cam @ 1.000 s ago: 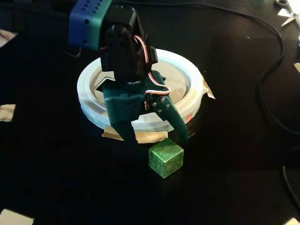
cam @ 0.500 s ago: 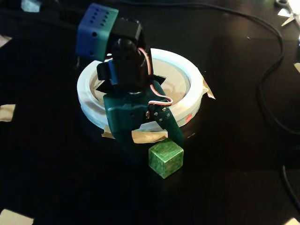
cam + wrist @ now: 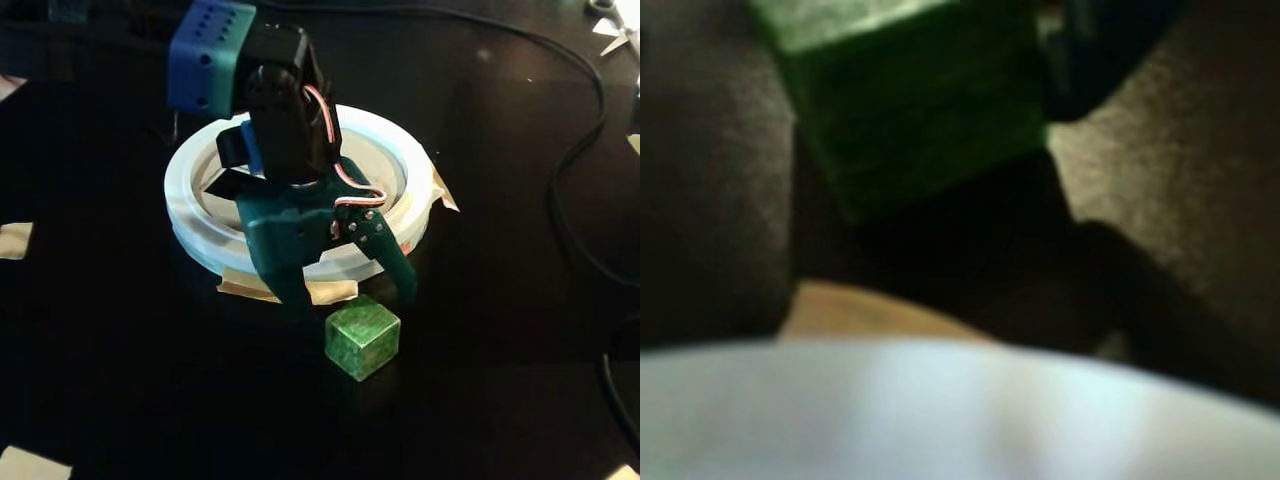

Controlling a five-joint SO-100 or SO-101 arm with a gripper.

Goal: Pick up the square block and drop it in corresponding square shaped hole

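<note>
The square block [image 3: 362, 342], a mottled green cube, rests on the black table just in front of the white-rimmed disc [image 3: 400, 160]. My gripper [image 3: 352, 298] hangs open directly behind and slightly above it, one green finger to each side, with the right fingertip [image 3: 406, 292] near the cube's far right corner. In the wrist view the block [image 3: 910, 100] fills the top centre, blurred, and a dark finger [image 3: 1100, 50] stands beside its right edge. The arm covers most of the tan disc, so the square shaped hole is hidden; only a dark cut-out edge [image 3: 215, 185] shows at the left.
Tan tape [image 3: 330, 292] holds the ring's front edge, and the white ring [image 3: 960, 420] fills the bottom of the wrist view. A black cable [image 3: 575, 160] runs down the right side of the table. Paper scraps [image 3: 14, 240] lie at the left and at the corners.
The gripper has shifted right behind the block. The block has slid slightly to the right on the table.
</note>
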